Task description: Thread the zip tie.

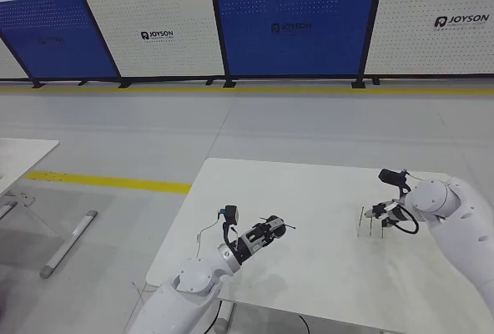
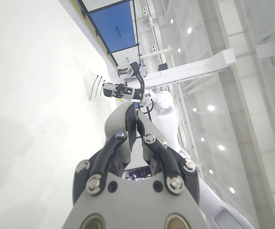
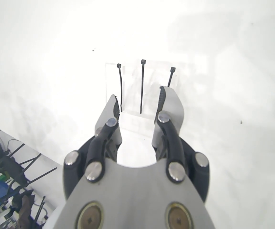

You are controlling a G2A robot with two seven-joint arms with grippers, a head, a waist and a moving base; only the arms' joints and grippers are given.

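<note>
Your right pincer (image 3: pixel 138 92) is spread wide, released and holding nothing, over three black zip ties lying side by side on a clear sheet (image 3: pixel 109 72) on the right half of the white table (image 1: pixel 314 275). The middle zip tie (image 3: pixel 142 86) lies in line with the gap between its fingers; the outer two run past the fingertips. Your left pincer (image 2: pixel 133 110) is clenched, well apart, over the table's left half.

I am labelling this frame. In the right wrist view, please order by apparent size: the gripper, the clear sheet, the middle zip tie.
1. right gripper, largest, partly because it is nearest the camera.
2. clear sheet.
3. middle zip tie, thin and smallest.
</note>
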